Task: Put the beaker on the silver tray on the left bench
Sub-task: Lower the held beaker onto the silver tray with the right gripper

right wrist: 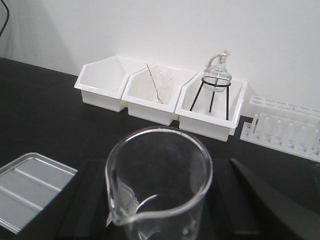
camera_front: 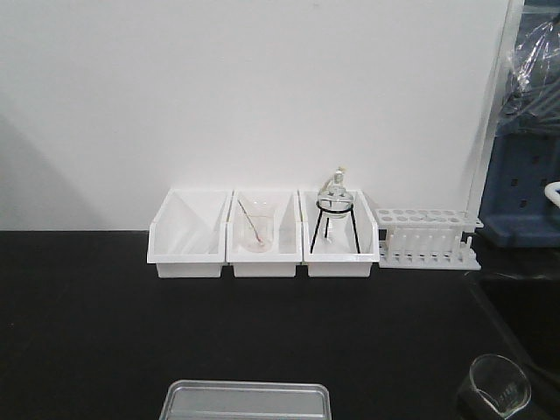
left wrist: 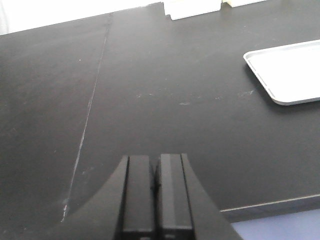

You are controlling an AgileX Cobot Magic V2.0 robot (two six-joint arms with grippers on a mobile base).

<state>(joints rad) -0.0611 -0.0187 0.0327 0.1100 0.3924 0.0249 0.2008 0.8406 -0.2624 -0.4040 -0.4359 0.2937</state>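
- The left hand [left wrist: 155, 185] is hanging low over the bare black surface [left wrist: 165, 100], its two dark fingers [left wrist: 137, 190] pressed together with nothing between them. It is sitting well to the left of the silver tray, so I judge it is being kept out of the way rather than taking part.
- The silver tray [camera_front: 246, 400] is lying flat at the near edge of the surface, directly in front of the white bins [camera_front: 262, 234]. Its rim is showing and its floor looks bare, which suits it as the drop spot.
- Behind the silver tray, the left bin is standing empty, the middle one is holding the larger beaker [camera_front: 255, 226] with a rod leaning inside, and the right one is housing a black tripod stand [camera_front: 335, 223] carrying a small glass burner. The binning is probably keeping the loose glassware from rolling.
- Right of the silver tray, past the bins, a white tube rack [camera_front: 427, 236] is standing against the wall.
- The beaker [right wrist: 159, 180] is filling the right wrist view, tipped over, spout toward the camera, well to the right of the silver tray.
- The right hand [right wrist: 160, 200] is flanking the beaker with its dark fingers [right wrist: 260, 200] on either side. Any contact with the glass is not showing clearly, so I cannot tell whether the hand is gripping it or only framing it.
- Turning the beaker upright is mattering for a clean set-down on the silver tray.
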